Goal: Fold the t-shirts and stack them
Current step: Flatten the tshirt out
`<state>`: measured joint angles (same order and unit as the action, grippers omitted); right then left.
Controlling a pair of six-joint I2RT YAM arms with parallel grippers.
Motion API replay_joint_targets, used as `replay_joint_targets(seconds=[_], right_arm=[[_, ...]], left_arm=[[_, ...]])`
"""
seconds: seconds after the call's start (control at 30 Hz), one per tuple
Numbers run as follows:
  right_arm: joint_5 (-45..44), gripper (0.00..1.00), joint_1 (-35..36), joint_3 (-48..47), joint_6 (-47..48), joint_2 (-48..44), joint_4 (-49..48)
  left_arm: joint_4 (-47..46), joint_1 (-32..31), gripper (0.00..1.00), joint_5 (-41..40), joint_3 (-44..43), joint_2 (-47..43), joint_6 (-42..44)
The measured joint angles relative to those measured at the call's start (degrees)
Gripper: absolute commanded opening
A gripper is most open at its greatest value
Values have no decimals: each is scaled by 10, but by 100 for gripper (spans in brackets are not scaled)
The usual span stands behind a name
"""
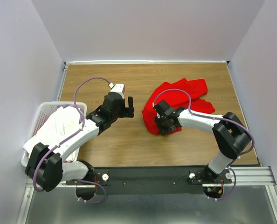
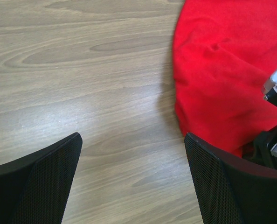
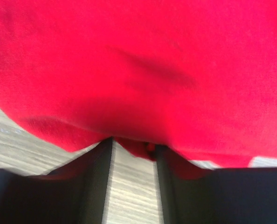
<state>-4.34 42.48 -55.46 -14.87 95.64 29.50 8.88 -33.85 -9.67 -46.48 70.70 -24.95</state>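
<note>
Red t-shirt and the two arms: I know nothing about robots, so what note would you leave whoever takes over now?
Left gripper: open, above bare table beside the red t-shirt.
Right gripper: closing on an edge of that shirt.
The shirt lies crumpled, unfolded; white t-shirts sit in the basket.
Done: nothing folded or stacked.
Left: fold all, then stack.
</note>
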Motion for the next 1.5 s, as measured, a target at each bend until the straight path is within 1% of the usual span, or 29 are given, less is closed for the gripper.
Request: replay_joint_targets(seconds=[0.07, 0.1, 0.13, 0.17, 0.3, 0.43, 0.5, 0.6, 0.7, 0.73, 0.8, 0.87, 0.93, 0.97, 1.07, 1.1, 1.13, 1.2, 1.27, 1.33, 1.37, 1.47, 1.5], right_arm=[[-1, 26, 2, -6, 3, 6, -4], [1, 9, 3, -9, 5, 9, -8], [4, 2, 5, -11, 5, 11, -12], [12, 1, 5, -15, 3, 14, -14], [39, 1, 8, -37, -2, 15, -10], [51, 1, 3, -139, -7, 5, 10], [68, 1, -8, -223, -15, -10, 3], [96, 1, -42, -328, -31, -36, -10], [137, 1, -75, -394, -50, -61, -26], [150, 1, -80, -402, -55, -67, -31], [199, 1, -82, -403, -69, -72, -41], [253, 1, -76, -381, -89, -70, -53], [302, 9, -66, -337, -103, -59, -59], [327, 21, -57, -310, -109, -46, -54], [380, 36, -29, -268, -117, -10, -44], [396, 45, -22, -255, -119, -1, -37], [403, 48, -14, -243, -122, 2, -31], [400, 48, -6, -230, -116, -3, -21], [377, 48, -13, -221, -112, -21, -14], [350, 47, -38, -205, -111, -46, -15], [327, 46, -64, -188, -112, -65, -14], [256, 36, -133, -137, -112, -100, -12], [236, 30, -147, -122, -112, -103, -13]], left_arm=[[3, 0, 98, -2, 1, -5, 0], [4, 0, 98, -2, 1, -7, 0], [5, 0, 98, -3, 1, -8, 0], [5, 0, 98, -4, 1, -10, 0], [7, 0, 98, -11, 1, -14, 0], [11, 1, 98, -19, 0, -19, 0], [20, 2, 98, -26, -6, -23, 0], [33, 5, 98, -46, -23, -39, 0], [38, 8, 98, -65, -30, -68, 0], [40, 8, 98, -73, -31, -77, -1], [42, 9, 98, -90, -33, -103, -3], [43, 9, 97, -106, -33, -125, -9], [44, 9, 97, -123, -31, -146, -17], [43, 10, 96, -128, -29, -153, -20], [44, 12, 96, -138, -10, -176, -28], [44, 12, 96, -138, -5, -178, -30], [45, 13, 96, -138, 0, -177, -32], [46, 13, 96, -136, 7, -170, -34], [46, 14, 96, -129, 10, -158, -35], [46, 14, 96, -114, 13, -141, -36], [46, 14, 96, -105, 14, -131, -37], [46, 14, 96, -76, 23, -106, -41], [46, 14, 95, -68, 27, -99, -43]])
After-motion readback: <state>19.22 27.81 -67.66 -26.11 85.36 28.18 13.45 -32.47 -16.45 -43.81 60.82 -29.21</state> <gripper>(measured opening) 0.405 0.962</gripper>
